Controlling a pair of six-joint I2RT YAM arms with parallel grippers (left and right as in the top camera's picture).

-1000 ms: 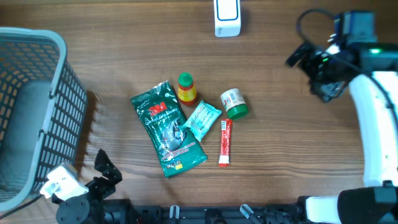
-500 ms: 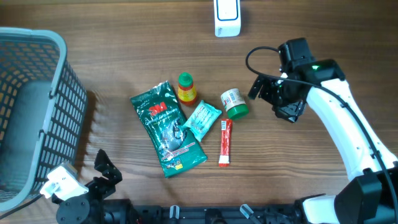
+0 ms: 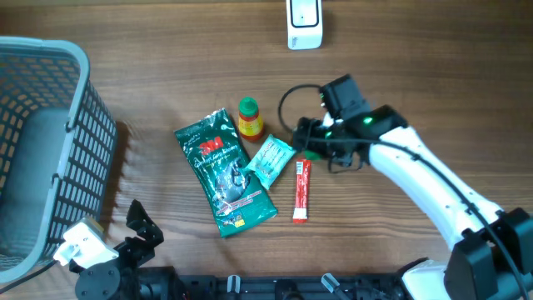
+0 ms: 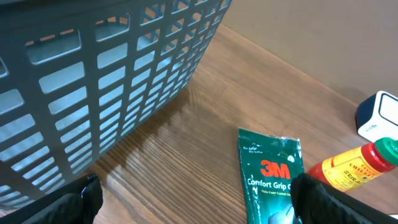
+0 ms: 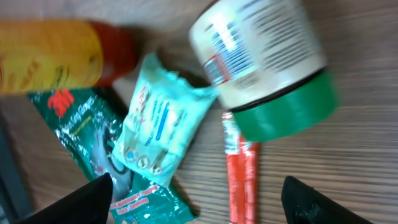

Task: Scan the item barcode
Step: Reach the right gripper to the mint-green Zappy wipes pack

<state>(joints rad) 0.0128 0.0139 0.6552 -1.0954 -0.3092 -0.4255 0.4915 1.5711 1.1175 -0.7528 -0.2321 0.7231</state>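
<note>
Several items lie mid-table: a dark green 3M packet, a yellow bottle, a teal packet and a red stick. My right gripper hangs over a white jar with a green lid and hides most of it from above. The jar lies on its side, its barcode facing the right wrist camera. My right gripper is open, and the red stick and the teal packet lie below its jaws. My left gripper stands open at the front left, holding nothing.
A white scanner stands at the table's far edge. A grey slatted basket fills the left side and looms close in the left wrist view. The 3M packet lies ahead of the left gripper.
My right arm has swung in from the far right to hang over the jar, and its jaws have narrowed slightly. The left arm and the items have not moved.
</note>
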